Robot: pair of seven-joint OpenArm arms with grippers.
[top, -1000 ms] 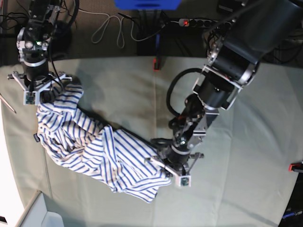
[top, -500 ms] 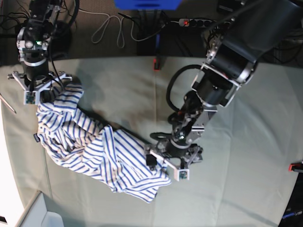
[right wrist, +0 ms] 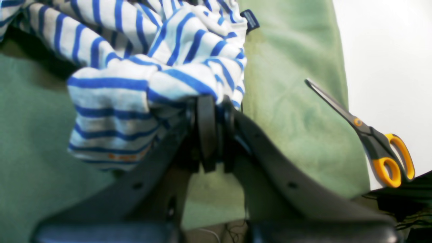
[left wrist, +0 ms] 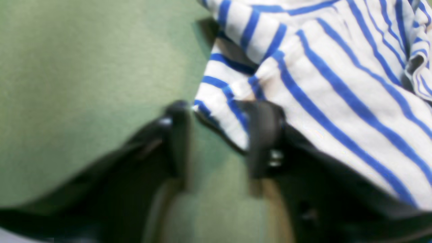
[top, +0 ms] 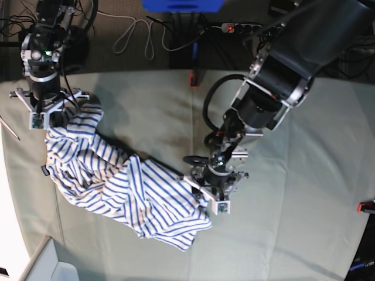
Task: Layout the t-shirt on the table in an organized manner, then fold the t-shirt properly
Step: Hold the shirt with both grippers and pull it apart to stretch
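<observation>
White cotton with thin blue stripes, the single short-sleeved t-shirt (top: 120, 184) lies bunched in a long heap on the large table (top: 304, 222) draped in pale grey-green cloth, stretching from the table's far corner on the base view's left toward its middle. Of the two grippers, the right gripper (right wrist: 211, 130) is clenched on a gathered fold at the far end of the shirt. The left gripper (left wrist: 219, 135) stands released at the near end, its black fingers (left wrist: 265, 135) spread, one against the shirt's hem and the other over bare cloth.

The risk, as I judge it: with one finger pressing on top of the hem rather than under it, closing could pinch only a thin edge, or catch the table cover with it, and the shirt would then slip free when pulled out flat. Pulling while the heap is so twisted could also tighten the tangle.

One pair of orange-handled scissors (right wrist: 371, 135) lies across the table cloth's edge beside the right gripper, and two small red clamps (top: 193, 78) show at the table's edges.
</observation>
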